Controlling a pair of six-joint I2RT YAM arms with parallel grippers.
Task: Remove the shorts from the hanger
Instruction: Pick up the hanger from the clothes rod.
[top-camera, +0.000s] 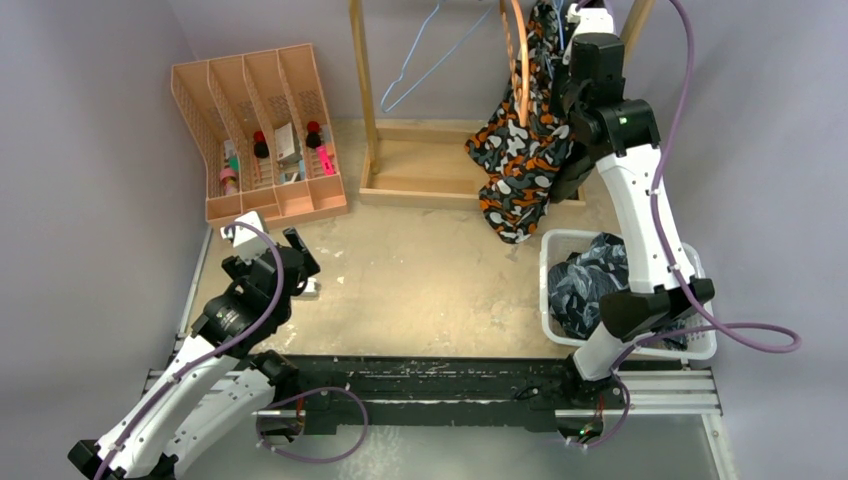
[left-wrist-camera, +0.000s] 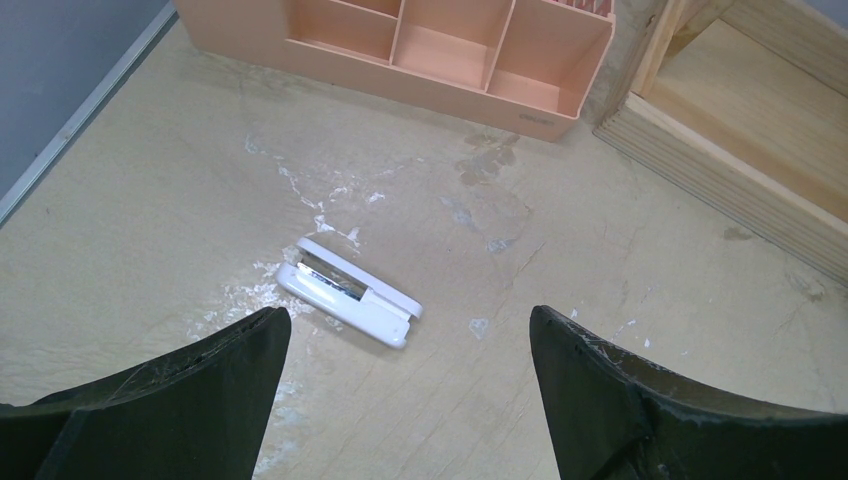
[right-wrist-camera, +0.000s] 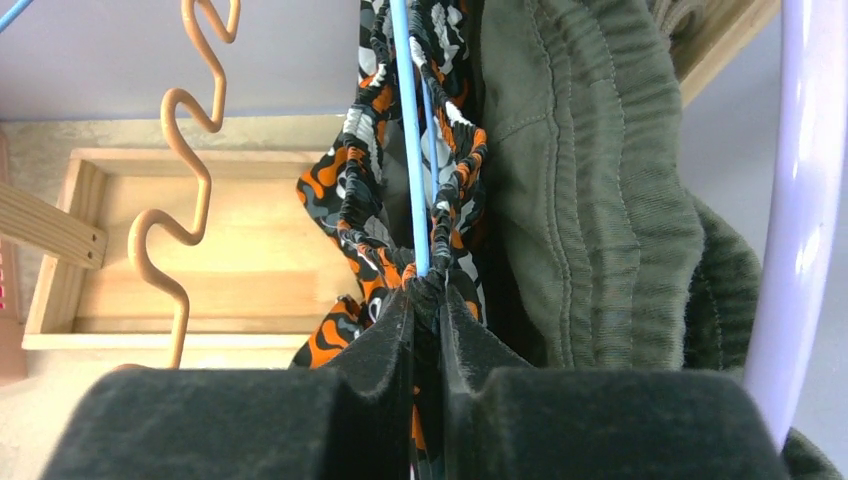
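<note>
The orange-white-black camouflage shorts (top-camera: 515, 165) hang from a thin blue hanger (right-wrist-camera: 410, 150) on the wooden rack. My right gripper (right-wrist-camera: 427, 295) is high at the rack (top-camera: 562, 45), shut on the gathered waistband of the camouflage shorts (right-wrist-camera: 365, 200) right where the blue wire runs into it. Olive green shorts (right-wrist-camera: 590, 200) hang close on its right. Dark blue-grey patterned shorts (top-camera: 590, 285) lie in the white basket (top-camera: 548, 290). My left gripper (left-wrist-camera: 410, 325) is open and holds nothing, low over the table at the near left (top-camera: 270, 240).
A wavy orange hanger (right-wrist-camera: 180, 230) hangs left of the camouflage shorts, and an empty blue wire hanger (top-camera: 425, 55) further left. The rack's wooden base (top-camera: 420, 190) sits at the back. A pink organiser (top-camera: 260, 130) stands back left. A small white device (left-wrist-camera: 350, 295) lies before the left gripper.
</note>
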